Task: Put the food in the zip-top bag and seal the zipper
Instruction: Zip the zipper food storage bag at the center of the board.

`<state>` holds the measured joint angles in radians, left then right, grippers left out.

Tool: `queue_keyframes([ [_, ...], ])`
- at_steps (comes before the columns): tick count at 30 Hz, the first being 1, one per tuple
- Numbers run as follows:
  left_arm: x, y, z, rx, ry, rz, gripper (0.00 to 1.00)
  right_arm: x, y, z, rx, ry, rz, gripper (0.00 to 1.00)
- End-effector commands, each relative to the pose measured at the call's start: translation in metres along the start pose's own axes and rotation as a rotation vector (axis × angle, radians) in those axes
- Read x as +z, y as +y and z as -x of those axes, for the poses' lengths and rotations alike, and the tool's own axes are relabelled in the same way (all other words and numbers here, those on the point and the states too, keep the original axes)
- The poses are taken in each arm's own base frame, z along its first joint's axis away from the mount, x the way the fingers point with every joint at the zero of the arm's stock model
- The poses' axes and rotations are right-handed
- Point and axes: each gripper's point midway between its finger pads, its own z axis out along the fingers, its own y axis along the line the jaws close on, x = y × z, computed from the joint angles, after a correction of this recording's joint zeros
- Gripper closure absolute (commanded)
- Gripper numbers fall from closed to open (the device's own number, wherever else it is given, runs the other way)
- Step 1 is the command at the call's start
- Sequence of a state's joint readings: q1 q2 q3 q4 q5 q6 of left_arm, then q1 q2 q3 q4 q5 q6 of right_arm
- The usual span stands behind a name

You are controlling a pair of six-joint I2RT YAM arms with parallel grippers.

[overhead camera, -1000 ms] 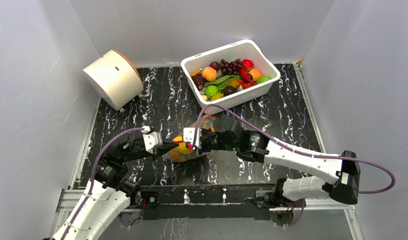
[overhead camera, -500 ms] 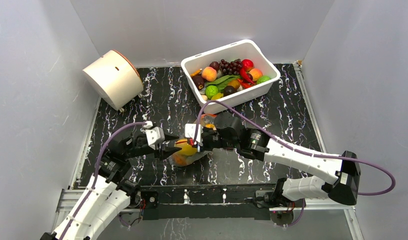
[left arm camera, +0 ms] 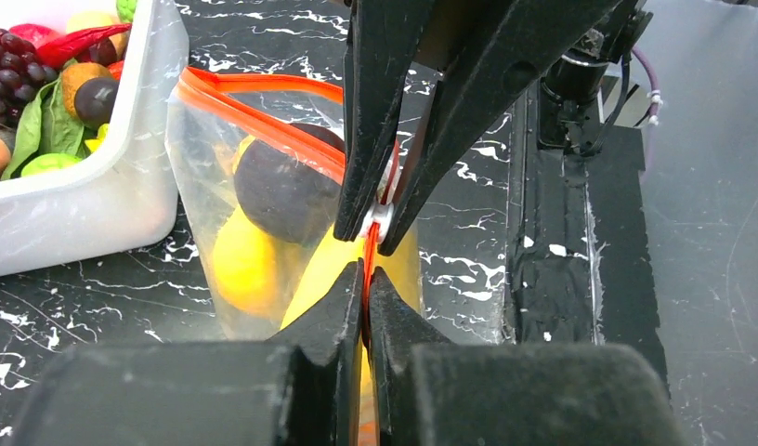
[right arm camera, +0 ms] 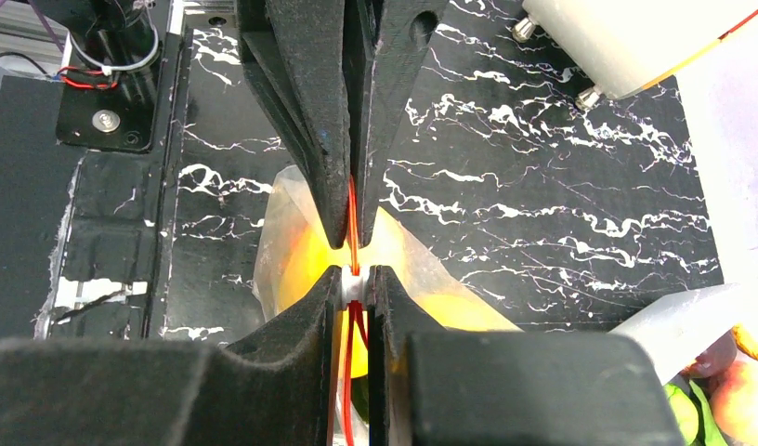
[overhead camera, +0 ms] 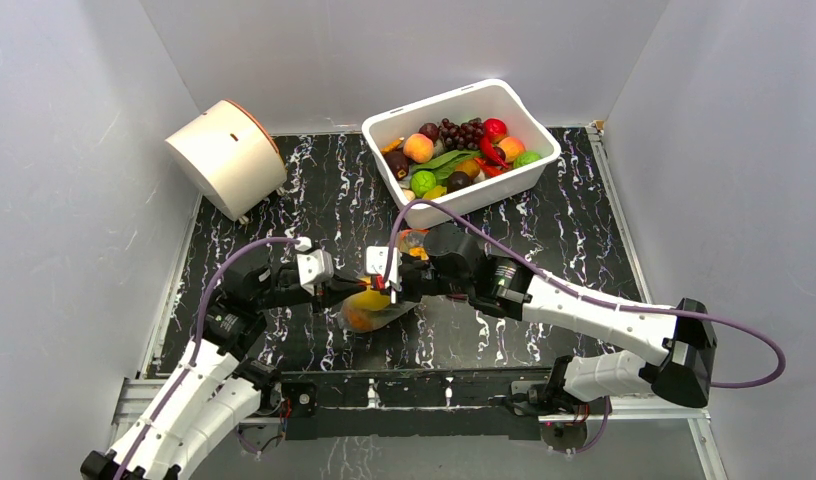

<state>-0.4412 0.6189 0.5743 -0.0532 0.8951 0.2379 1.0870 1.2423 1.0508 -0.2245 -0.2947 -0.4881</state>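
The zip-top bag [overhead camera: 369,310] hangs between my two grippers at mid-table, just above the mat. Through its clear wall I see a dark purple fruit [left arm camera: 282,190] and a yellow fruit [left arm camera: 241,265]. The red-orange zipper [left arm camera: 264,82] gapes open on the side toward the bin and is pressed flat between the grippers. My left gripper [left arm camera: 366,271] is shut on the flat strip. My right gripper [right arm camera: 355,277] faces it tip to tip, shut on the zipper's white slider [right arm camera: 354,283]. In the top view the left gripper [overhead camera: 352,287] and right gripper [overhead camera: 384,284] nearly touch.
A white bin [overhead camera: 484,197] full of toy produce stands at the back right, close behind the bag, and shows at the upper left of the left wrist view as the bin [left arm camera: 106,204]. A round white container [overhead camera: 227,158] lies at the back left.
My left gripper opened, shifted right along the zipper toward the right gripper, and shut on the strip again. The right gripper kept its hold and barely moved.
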Motion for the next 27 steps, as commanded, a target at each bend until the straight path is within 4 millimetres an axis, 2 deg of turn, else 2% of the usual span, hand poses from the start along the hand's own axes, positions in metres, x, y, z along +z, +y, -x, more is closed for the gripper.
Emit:
queue_keyframes([
  [1,-0.003,0.001,0.017,0.082,-0.019,-0.007,1.00,-0.005,-0.018,0.034,-0.020,-0.087,-0.058,1.00],
  [12,-0.028,0.032,0.019,0.137,0.067,0.250,1.00,-0.035,-0.034,0.015,-0.038,0.040,-0.138,1.00],
  [19,-0.033,0.036,0.016,0.140,0.083,0.292,1.00,-0.051,-0.039,-0.001,-0.028,0.112,-0.173,1.00],
  [27,-0.037,0.041,0.017,0.150,0.085,0.332,1.00,-0.065,-0.044,-0.009,-0.009,0.139,-0.209,1.00],
])
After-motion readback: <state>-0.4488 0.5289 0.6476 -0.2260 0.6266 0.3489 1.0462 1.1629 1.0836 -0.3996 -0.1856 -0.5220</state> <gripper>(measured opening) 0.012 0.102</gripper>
